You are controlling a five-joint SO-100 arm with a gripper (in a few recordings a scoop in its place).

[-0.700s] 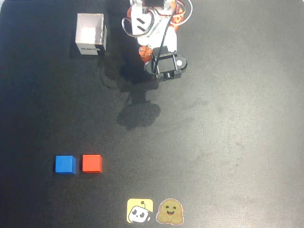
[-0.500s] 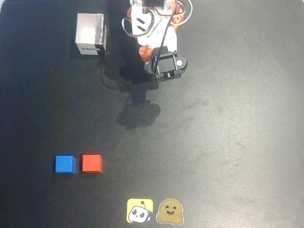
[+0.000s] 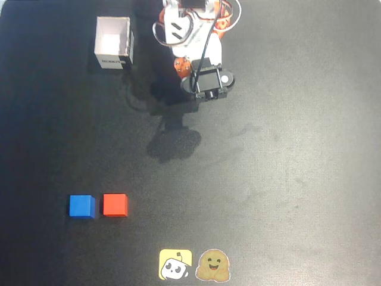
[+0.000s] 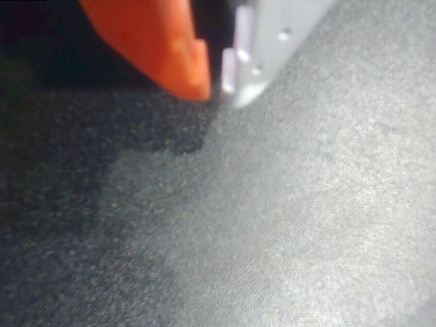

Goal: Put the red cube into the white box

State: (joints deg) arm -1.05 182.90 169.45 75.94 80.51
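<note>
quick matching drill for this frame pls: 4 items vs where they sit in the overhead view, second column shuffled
Items:
1. red cube
2. blue cube
3. white box
4. stickers

Places in the overhead view:
A. upper left, left of the arm
B. bottom edge, centre
C. lower left, the left one of a close pair
D. lower left, the right one of that pair

Pairs: 1-D, 2-C, 3-A, 4-B

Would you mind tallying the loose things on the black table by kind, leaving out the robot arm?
Cubes: 2, the red cube and the blue cube
Boxes: 1, the white box
Stickers: 2, the yellow sticker and the smiling-face sticker
Total: 5
</note>
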